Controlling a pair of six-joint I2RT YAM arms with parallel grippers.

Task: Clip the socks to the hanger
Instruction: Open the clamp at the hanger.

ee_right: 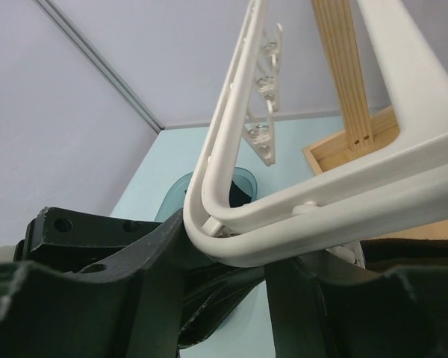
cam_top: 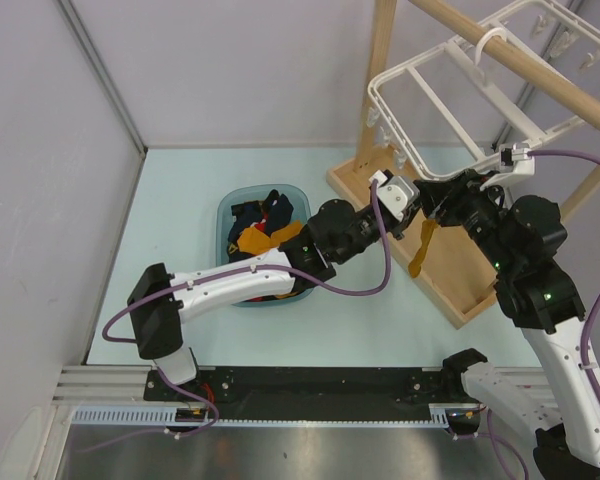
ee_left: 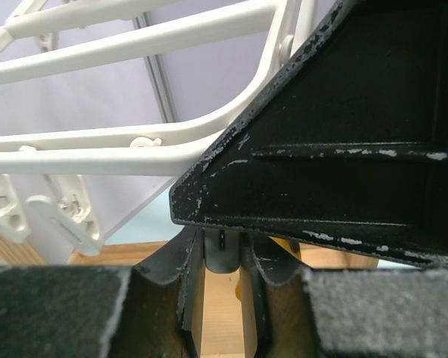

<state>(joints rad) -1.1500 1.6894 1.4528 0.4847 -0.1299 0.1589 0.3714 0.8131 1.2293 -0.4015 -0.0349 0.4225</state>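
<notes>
Left fingers [ee_left: 172,298] pinching clip [ee_left: 222,252] — sock [cam_top: 417,250] dangling, right fingers [ee_right: 149,298] straddling hanger [ee_right: 321,209]

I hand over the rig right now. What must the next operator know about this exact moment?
Left end effector: shut on a clip at the near corner of the hanger.
Right end effector: its jaws stand on both sides of that corner's frame; whether the grip is firm cannot be told.
Things: one mustard sock hangs below that corner. Whether the clip holds it is hidden. More mustard fabric lies in the blue basin.
Done: no sock is visibly clipped.
Left: confirm this sock is clipped, then clip the others.
</notes>
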